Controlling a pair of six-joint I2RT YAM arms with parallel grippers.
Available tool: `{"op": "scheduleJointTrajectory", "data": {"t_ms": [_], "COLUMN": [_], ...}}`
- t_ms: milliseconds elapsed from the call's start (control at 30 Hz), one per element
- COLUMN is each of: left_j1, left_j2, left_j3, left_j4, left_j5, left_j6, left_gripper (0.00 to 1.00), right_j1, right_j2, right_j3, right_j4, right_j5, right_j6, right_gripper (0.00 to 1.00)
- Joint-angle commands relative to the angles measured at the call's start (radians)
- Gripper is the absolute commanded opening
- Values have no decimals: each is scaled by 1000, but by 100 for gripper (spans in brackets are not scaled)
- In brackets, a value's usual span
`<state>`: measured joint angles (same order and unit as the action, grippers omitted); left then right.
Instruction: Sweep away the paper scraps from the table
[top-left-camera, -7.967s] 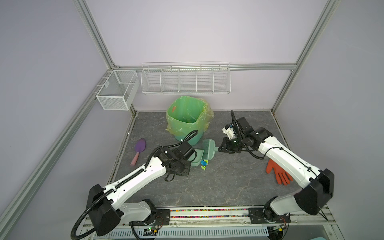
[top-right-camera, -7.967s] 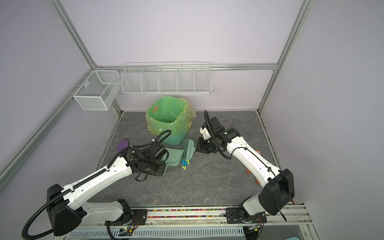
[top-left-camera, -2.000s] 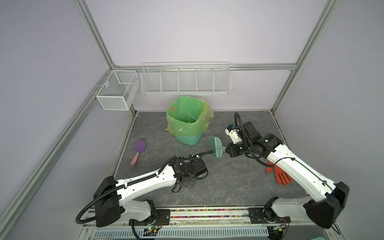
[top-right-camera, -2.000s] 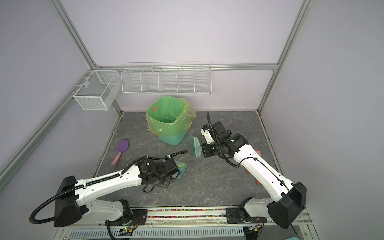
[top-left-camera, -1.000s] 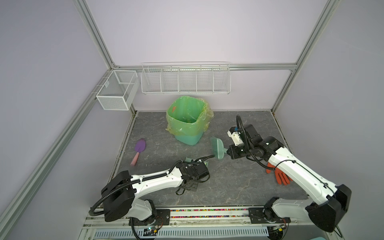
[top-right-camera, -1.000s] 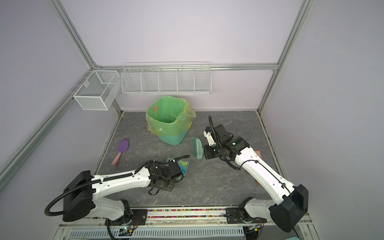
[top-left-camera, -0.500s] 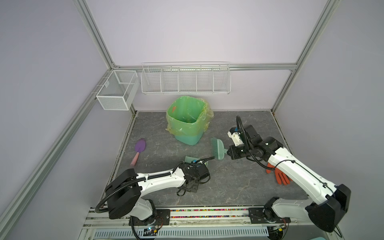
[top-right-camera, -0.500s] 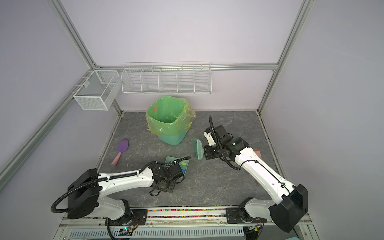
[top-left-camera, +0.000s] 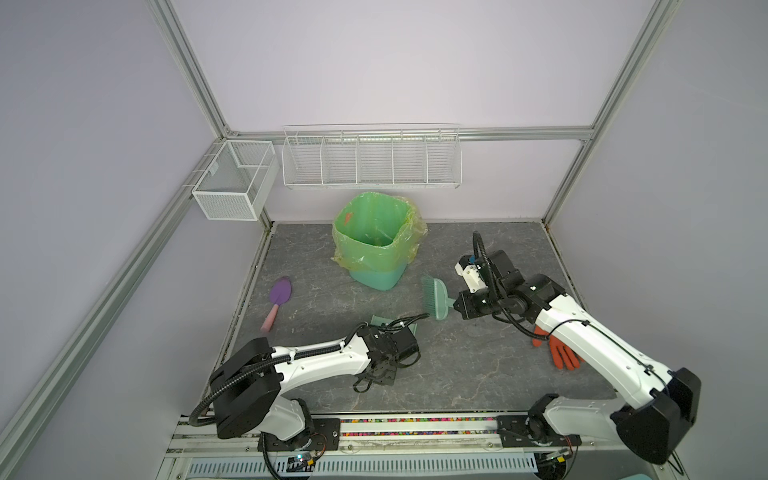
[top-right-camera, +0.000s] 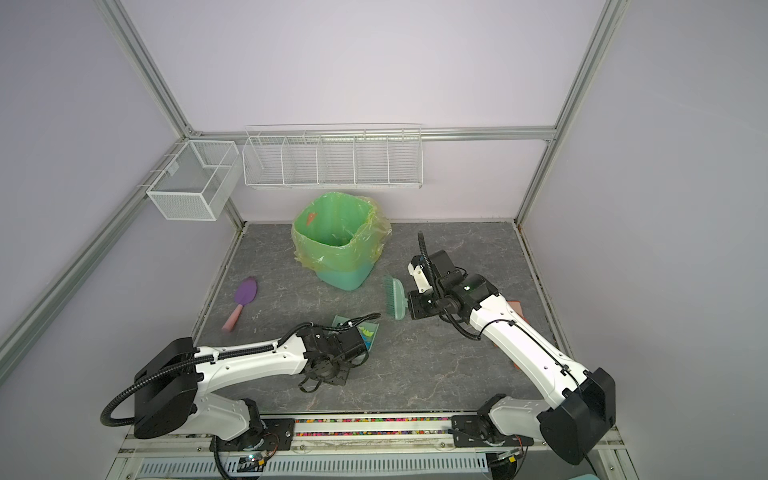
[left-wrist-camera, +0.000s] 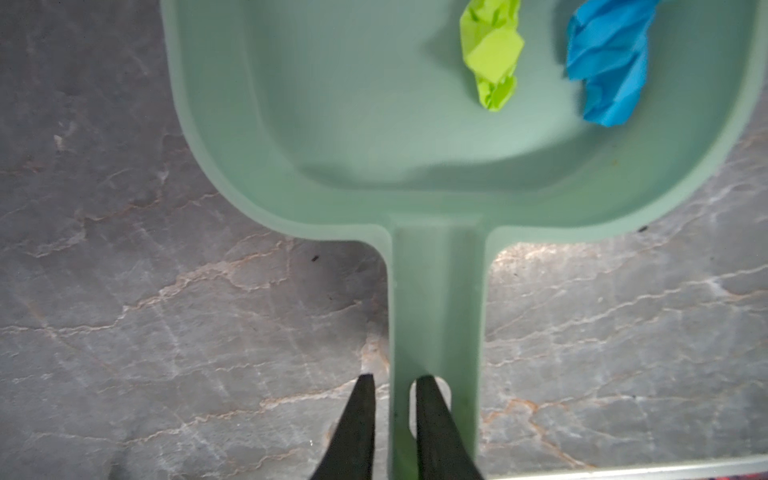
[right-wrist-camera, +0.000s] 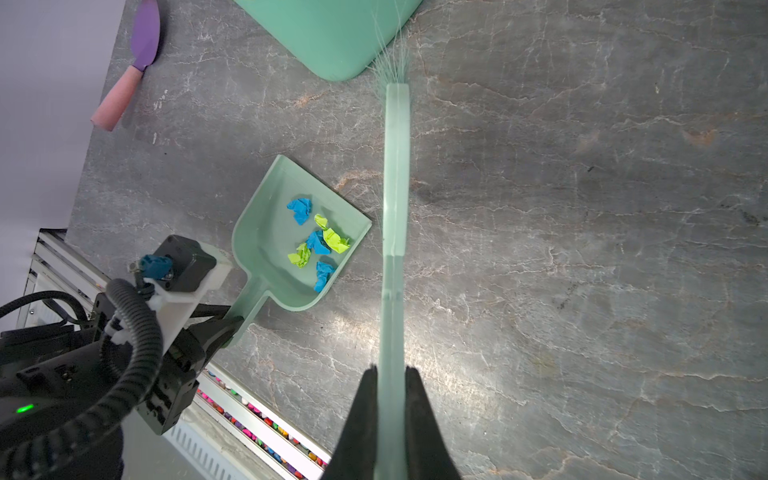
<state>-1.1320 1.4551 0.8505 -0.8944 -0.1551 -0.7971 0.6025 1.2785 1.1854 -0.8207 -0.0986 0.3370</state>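
Note:
The mint dustpan (right-wrist-camera: 270, 232) lies flat on the table (top-left-camera: 457, 374) near the front, and the left arm hides most of it in both top views. Several blue and lime paper scraps (right-wrist-camera: 318, 243) sit inside it, also seen in the left wrist view (left-wrist-camera: 492, 54). My left gripper (left-wrist-camera: 392, 380) stands slightly open at the handle's end. One finger is in the handle's hole, and the other stands just clear of the handle's edge. My right gripper (right-wrist-camera: 390, 372) is shut on the handle of the mint brush (top-left-camera: 434, 299). It holds the brush above the table, to the right of the dustpan.
A green-lined bin (top-left-camera: 376, 245) stands at the back centre, close to the brush bristles. A purple scoop with a pink handle (top-left-camera: 279, 299) lies at the left. An orange glove (top-left-camera: 561, 353) lies under the right arm. Wire baskets (top-left-camera: 370, 158) hang on the back wall.
My left gripper's jaws have parted a little around the dustpan handle. The dustpan stays where it lay. The right arm and brush have barely moved.

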Motion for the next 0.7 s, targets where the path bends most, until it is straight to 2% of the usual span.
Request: {"op": "scheduleJointTrajectory", "data": {"t_ms": [0, 367, 667], "left_j1": [7, 7, 6], "left_j2": [-24, -45, -31], "left_j3": [13, -49, -45], "left_j4": [-23, 11, 25], "left_j5": [-3, 35, 43], "left_j6": [-18, -38, -37], "left_gripper": [20, 17, 7], "right_j1": [-7, -9, -9], "right_j2": [8, 5, 8], "right_j3": [-12, -12, -14], "right_j4": [25, 23, 24], "right_j5": [-16, -15, -16], "right_j6": [5, 5, 6], "right_gripper": [7, 7, 7]}}
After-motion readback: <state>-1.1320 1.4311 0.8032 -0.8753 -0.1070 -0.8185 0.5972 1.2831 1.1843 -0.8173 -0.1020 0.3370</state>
